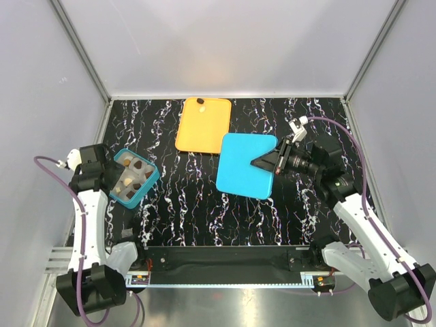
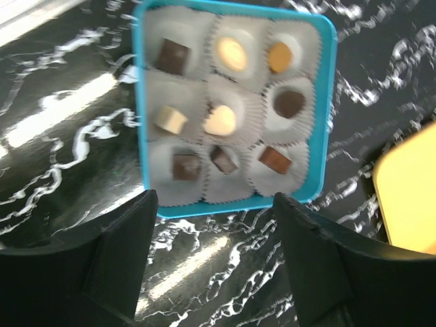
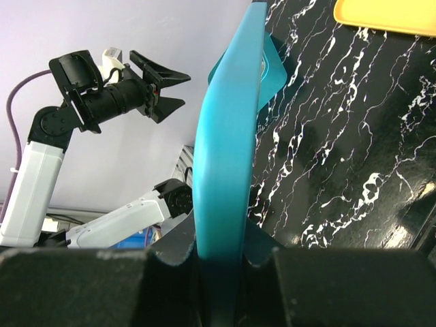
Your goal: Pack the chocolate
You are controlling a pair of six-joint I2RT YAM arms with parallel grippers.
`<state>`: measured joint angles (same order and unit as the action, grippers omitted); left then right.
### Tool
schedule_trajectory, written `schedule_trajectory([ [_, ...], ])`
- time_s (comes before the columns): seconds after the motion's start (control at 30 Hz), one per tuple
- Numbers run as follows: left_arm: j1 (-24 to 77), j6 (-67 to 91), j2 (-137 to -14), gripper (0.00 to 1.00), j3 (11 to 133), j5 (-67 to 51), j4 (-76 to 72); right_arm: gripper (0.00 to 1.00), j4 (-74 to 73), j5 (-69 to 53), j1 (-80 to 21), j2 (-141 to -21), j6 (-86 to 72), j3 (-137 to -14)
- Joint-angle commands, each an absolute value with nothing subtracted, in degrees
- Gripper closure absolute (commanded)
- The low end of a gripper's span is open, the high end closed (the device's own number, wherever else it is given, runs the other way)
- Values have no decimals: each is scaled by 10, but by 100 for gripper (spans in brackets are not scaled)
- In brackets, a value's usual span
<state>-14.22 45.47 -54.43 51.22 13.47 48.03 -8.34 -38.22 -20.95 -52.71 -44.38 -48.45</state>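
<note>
Chocolate [image 2: 220, 120] filling teal box [image 2: 231, 207], left jaws released above — right jaws clenched on blue lid [image 3: 221, 177]

Right gripper [image 3: 219, 264] pinches the teal lid [image 3: 228, 136] edge-on, the lid rising straight ahead of the jaws, with the orange tray [image 3: 388, 13] far ahead-right.

orange tray [image 1: 203, 125] and teal box [image 2: 204, 210] on marbled table [image 1: 184, 204]; blue lid [image 1: 242, 167] near tray
</note>
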Motion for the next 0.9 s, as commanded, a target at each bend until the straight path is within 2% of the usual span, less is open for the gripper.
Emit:
schedule_trajectory([
  [0.0,-144,517,-531,32,512,234,520,99,-54,-402,-210,-512,-435,-481],
  [0.03,-145,540,-533,39,505,245,532,99,-56,-403,-210,-512,-435,-481],
  [0.23,-146,591,-541,43,445,218,503,99,-75,-402,-210,-502,-427,-484],
  [0.4,-144,568,-550,53,417,171,457,99,-88,-385,-210,-476,-428,-472],
  [0.57,-145,559,-577,53,414,171,468,99,-98,-374,-210,-460,-426,-464],
  [0.87,-137,573,-547,53,375,101,447,99,-117,-370,-210,-463,-403,-468],
])
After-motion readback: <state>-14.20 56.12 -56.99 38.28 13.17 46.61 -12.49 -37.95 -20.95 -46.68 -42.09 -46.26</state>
